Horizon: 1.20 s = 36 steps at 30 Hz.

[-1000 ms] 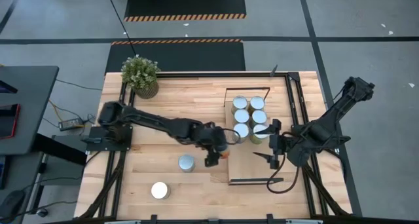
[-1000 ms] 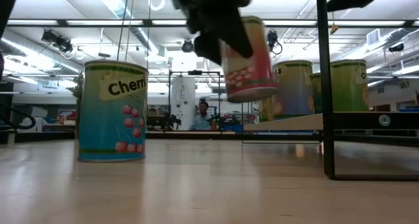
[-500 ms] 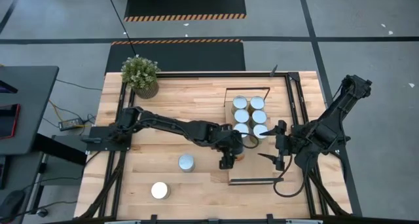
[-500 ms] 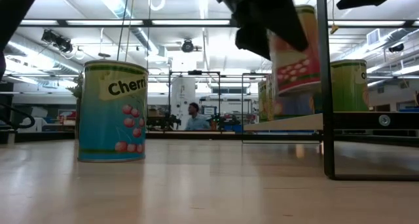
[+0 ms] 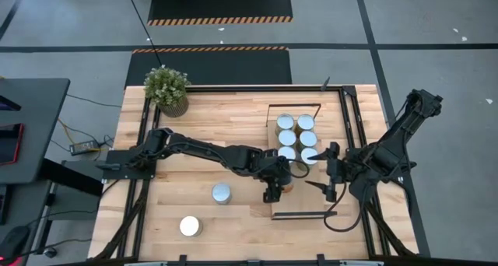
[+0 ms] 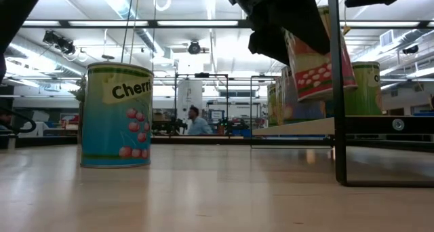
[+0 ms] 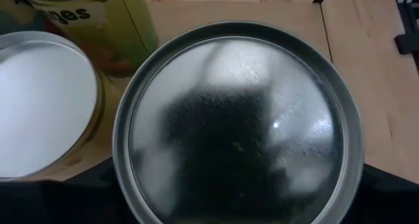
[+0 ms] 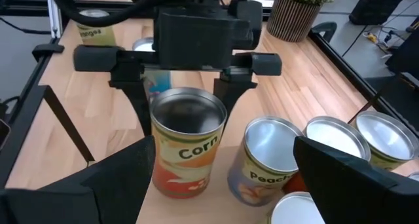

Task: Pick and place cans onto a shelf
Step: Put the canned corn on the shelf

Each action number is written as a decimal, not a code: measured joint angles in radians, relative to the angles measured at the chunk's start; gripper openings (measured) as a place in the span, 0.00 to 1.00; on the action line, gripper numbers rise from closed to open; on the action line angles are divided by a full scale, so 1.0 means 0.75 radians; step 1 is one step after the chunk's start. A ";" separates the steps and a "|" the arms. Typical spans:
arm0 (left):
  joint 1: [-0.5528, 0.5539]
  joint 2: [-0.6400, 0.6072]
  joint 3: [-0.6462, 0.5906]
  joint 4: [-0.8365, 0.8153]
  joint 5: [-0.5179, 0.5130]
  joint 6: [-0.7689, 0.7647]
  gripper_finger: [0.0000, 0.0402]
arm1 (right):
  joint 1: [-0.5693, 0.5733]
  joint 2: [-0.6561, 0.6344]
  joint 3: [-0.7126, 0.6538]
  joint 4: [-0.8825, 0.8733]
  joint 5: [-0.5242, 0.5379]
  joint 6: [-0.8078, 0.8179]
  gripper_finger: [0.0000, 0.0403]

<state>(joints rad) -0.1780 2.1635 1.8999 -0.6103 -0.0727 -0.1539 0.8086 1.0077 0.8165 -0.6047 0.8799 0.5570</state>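
Pale plank tabletop (image 5: 210, 126), black metal rails along its edges. Potted plant (image 5: 166, 88) at one far corner of the tabletop. Beyond the tabletop, grey concrete floor (image 5: 70, 33) crossed by dark seams. Two black mats (image 5: 219, 6) edged in orange-and-black hazard stripes past the plant's end. Dark desk (image 5: 27, 126) beside the tabletop, cables trailing under it. Behind the tabletop, long ceiling strip lights (image 6: 196, 23), a seated person (image 6: 197, 121) among distant workbenches.

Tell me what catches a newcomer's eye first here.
The left hand grips a corn can at the shelf's near end, beside a cluster of cans already there. A cherry can stands on the table; the right hand waits open beside the shelf.
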 joint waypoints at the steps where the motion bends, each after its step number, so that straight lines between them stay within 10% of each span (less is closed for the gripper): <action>1: 0.000 0.000 0.000 -0.001 0.000 -0.001 0.77 | -0.005 0.000 0.000 0.001 -0.005 -0.001 0.92; 36: 0.004 0.056 0.090 -0.172 -0.004 0.021 0.77 | -0.023 -0.021 0.000 -0.086 -0.076 0.010 0.92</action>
<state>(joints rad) -0.1749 2.2059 1.9677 -0.7394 -0.0756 -0.1378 0.7914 0.9920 0.8165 -0.6689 0.8227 0.5643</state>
